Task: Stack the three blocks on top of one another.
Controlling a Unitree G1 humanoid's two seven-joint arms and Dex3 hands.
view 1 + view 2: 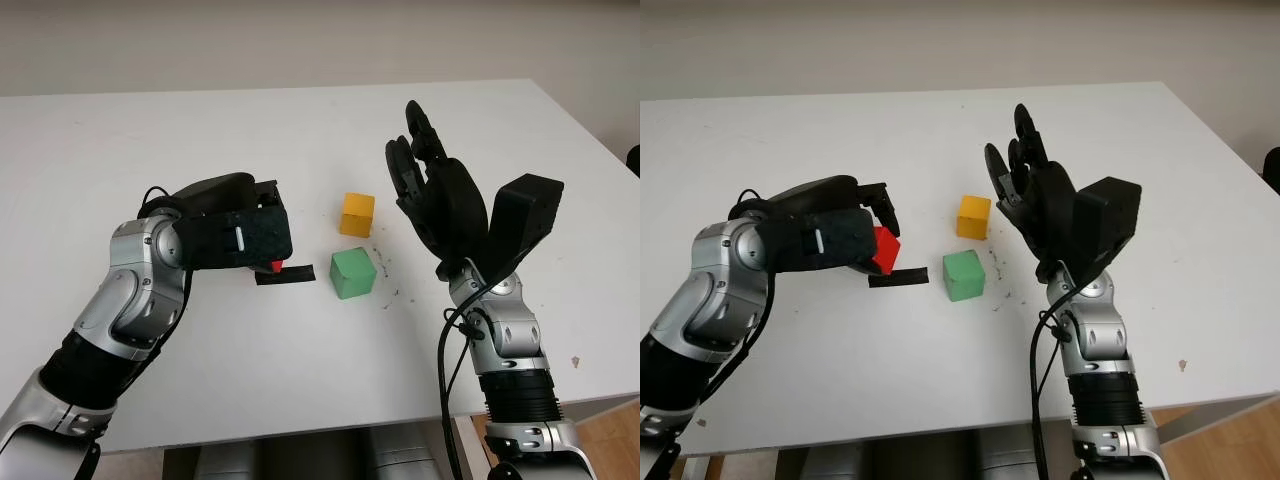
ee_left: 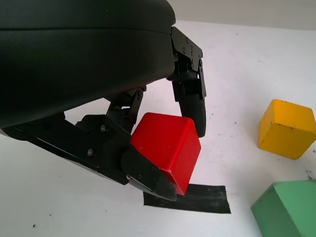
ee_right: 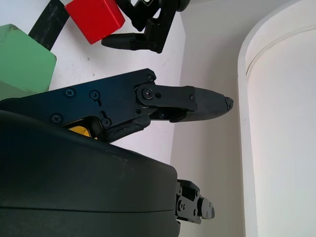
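Note:
My left hand [image 1: 878, 235] is shut on the red block [image 2: 168, 148] and holds it just above a strip of black tape [image 1: 898, 279] on the white table. The green block [image 1: 353, 272] sits on the table to the right of the tape. Behind it, a little apart, stands the yellow block [image 1: 357, 214]. My right hand [image 1: 415, 165] is open, raised above the table to the right of the green and yellow blocks.
The white table [image 1: 250, 140] stretches wide behind and to the left of the blocks. Small dark specks mark the surface [image 1: 390, 295] right of the green block. The table's right edge [image 1: 590, 140] runs diagonally past the right arm.

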